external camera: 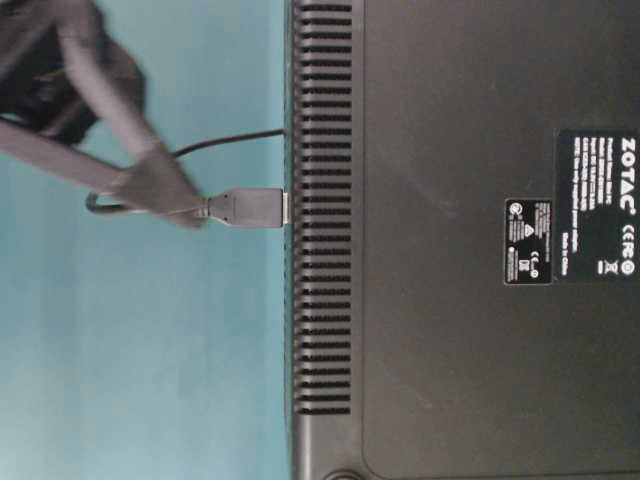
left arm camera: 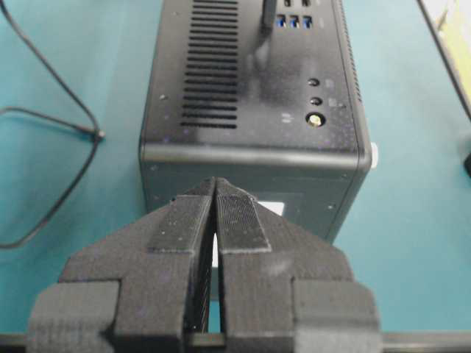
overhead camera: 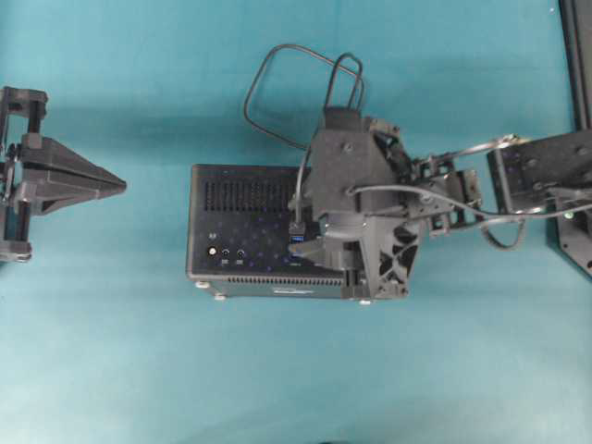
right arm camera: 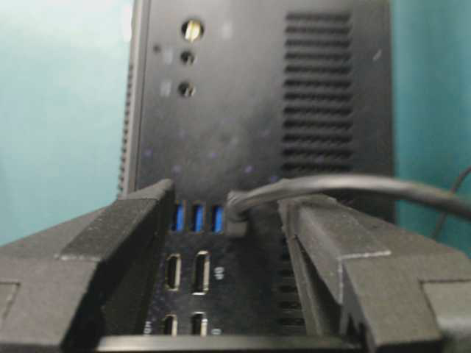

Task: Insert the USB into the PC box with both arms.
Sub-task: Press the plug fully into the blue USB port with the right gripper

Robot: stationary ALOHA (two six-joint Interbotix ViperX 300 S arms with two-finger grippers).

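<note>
The black PC box (overhead camera: 242, 220) lies in the middle of the table with its port face up. The USB plug (overhead camera: 298, 228) stands in a blue port, and its cable (overhead camera: 277, 65) loops behind the box. My right gripper (overhead camera: 307, 222) hovers over the ports with its jaws wide apart on either side of the plug (right arm camera: 237, 218) and not gripping it. The table-level view shows the plug (external camera: 250, 207) seated against the box face (external camera: 320, 250), with a blurred finger (external camera: 150, 185) beside the cable. My left gripper (overhead camera: 120, 185) is shut and empty, left of the box, facing its end (left arm camera: 250, 198).
Three free blue USB ports (right arm camera: 196, 218) sit beside the plug, with other sockets (right arm camera: 188, 272) below them. A vent strip (overhead camera: 248, 194) and round sockets (overhead camera: 225, 252) are on the same face. A dark frame (overhead camera: 575, 55) stands at the far right edge.
</note>
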